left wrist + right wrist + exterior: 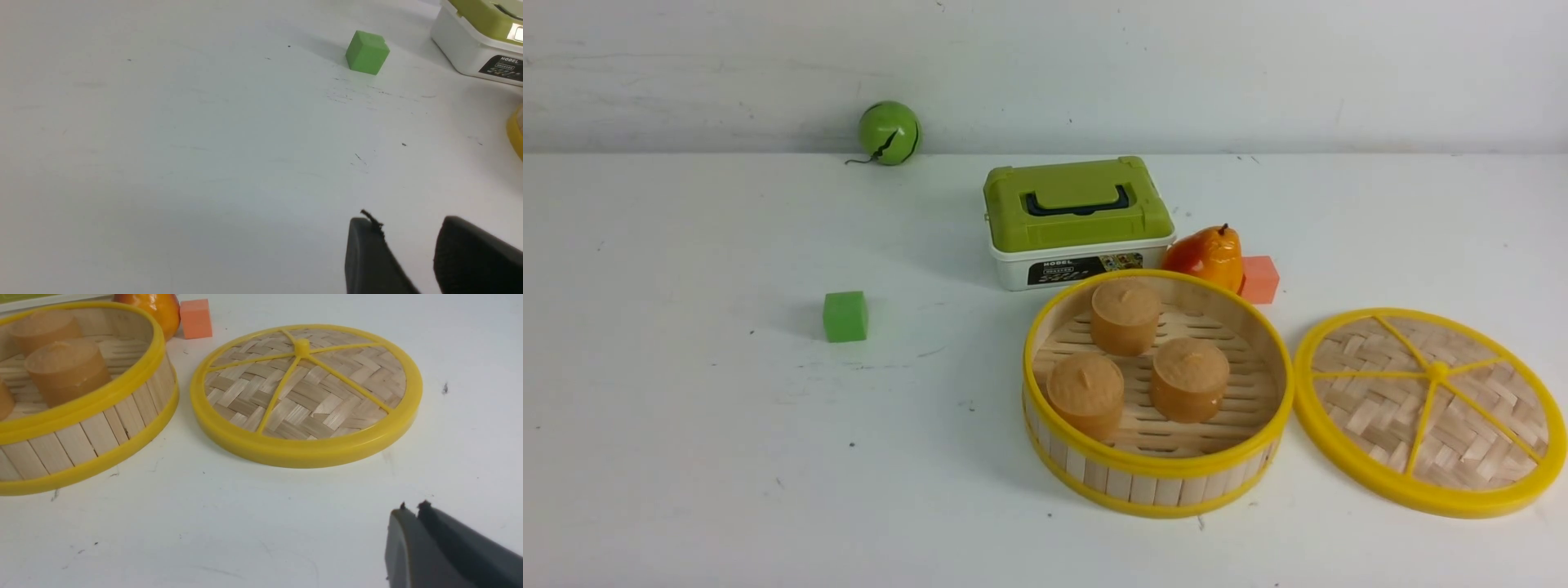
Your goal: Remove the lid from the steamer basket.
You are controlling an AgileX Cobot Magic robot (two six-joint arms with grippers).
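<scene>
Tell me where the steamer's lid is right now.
In the front view, the lid lies flat on the table at the robot's right, knob up, just right of the open steamer basket and nearer the robot than the orange block.

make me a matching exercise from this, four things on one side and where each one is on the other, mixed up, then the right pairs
Things
1. lid
2. buns
3. round green object
4. red block

Places
A. inside the steamer basket
B. flat on the table, to the right of the basket
C. beside the orange fruit
D. at the back of the table, by the wall

Right pairs
1-B
2-A
3-D
4-C
</scene>
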